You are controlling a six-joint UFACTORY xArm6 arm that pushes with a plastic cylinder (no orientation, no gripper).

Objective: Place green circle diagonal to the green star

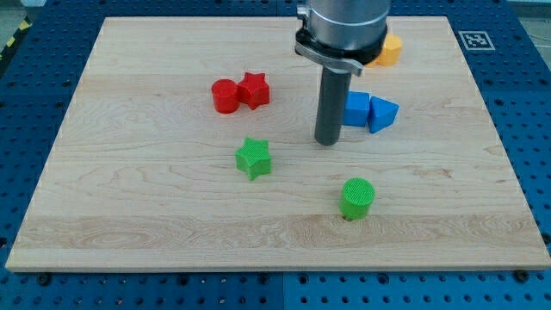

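Observation:
The green circle (pixel 356 198) stands on the wooden board (pixel 155 207) at the lower middle-right. The green star (pixel 253 158) lies up and to the left of it, near the board's middle. My tip (pixel 327 141) rests on the board above the green circle and to the right of the green star, touching neither. It stands just left of the blue blocks.
A red circle (pixel 225 96) and a red star (pixel 254 89) touch each other above the green star. A blue cube (pixel 356 109) and a blue triangle (pixel 383 114) sit side by side right of my tip. An orange block (pixel 389 50) is partly hidden behind the arm at the top.

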